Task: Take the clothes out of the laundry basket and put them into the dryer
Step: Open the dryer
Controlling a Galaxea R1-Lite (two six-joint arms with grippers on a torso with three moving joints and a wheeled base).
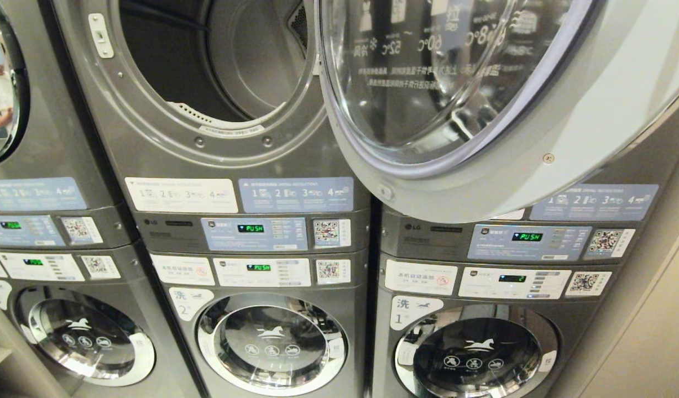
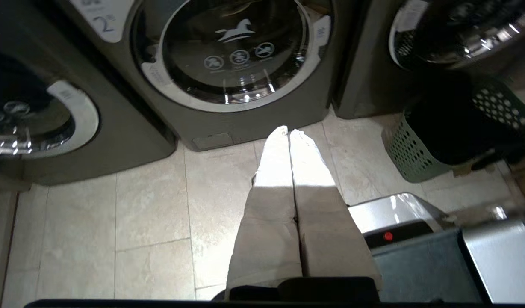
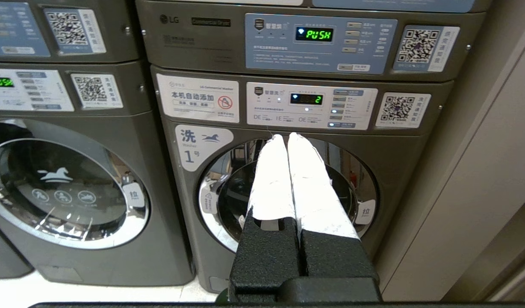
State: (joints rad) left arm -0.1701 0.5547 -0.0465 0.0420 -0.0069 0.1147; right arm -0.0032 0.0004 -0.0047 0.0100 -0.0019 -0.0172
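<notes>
**Dryer door open, both grippers empty**

Left gripper (image 2: 287, 130) hangs over the tiled floor (image 2: 151, 205), fingers pressed together, holding nothing, pointing at washer no. 2 (image 2: 232, 55). Green laundry basket (image 2: 410, 154) stands on the floor near it, against the next washer; contents dark, can't tell. Dryer (image 1: 218, 72) drum open, door (image 1: 483, 110) swung out to the right. Right gripper (image 3: 287, 136) clenched, empty, facing washer no. 1 (image 3: 288, 184).
</notes>
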